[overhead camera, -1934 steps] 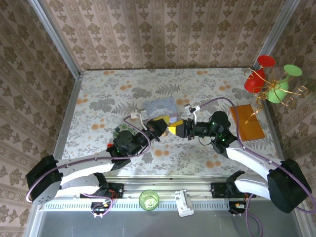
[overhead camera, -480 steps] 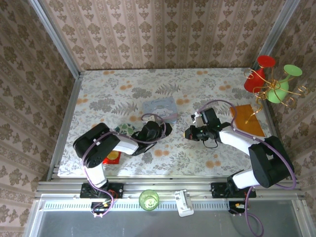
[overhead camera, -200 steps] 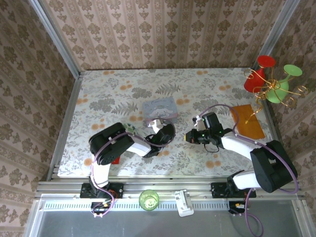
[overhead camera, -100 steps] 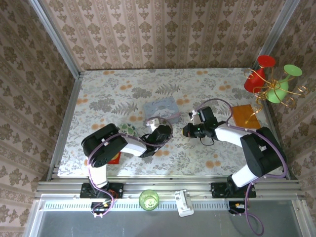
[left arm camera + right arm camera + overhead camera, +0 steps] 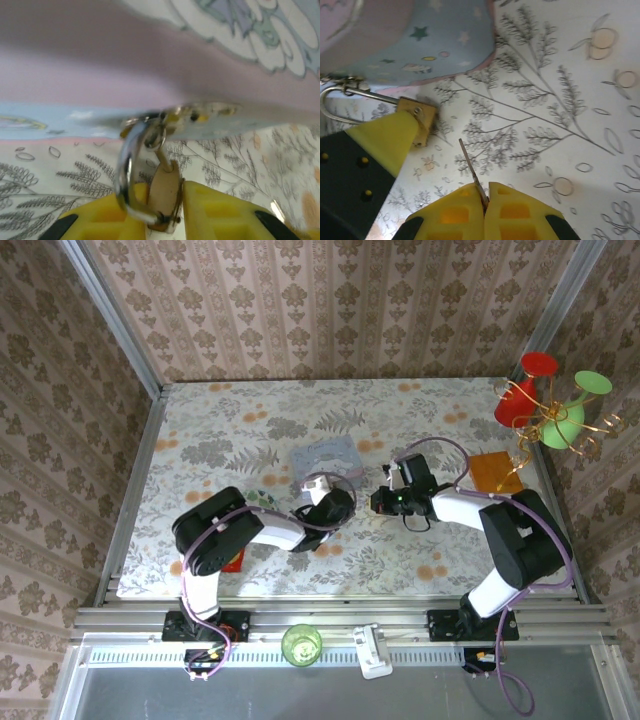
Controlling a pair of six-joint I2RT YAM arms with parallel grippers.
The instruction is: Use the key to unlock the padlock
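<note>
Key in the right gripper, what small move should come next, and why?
Probably ease the right gripper toward the padlock: the key is pinched, its blade pointing out but apart from the padlock, which the left gripper has between its part-open fingers beside the tin.

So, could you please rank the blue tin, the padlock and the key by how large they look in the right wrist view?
Largest: blue tin, though cropped.
Next: padlock, partly behind the left fingers.
Smallest: key, a thin sliver.
</note>
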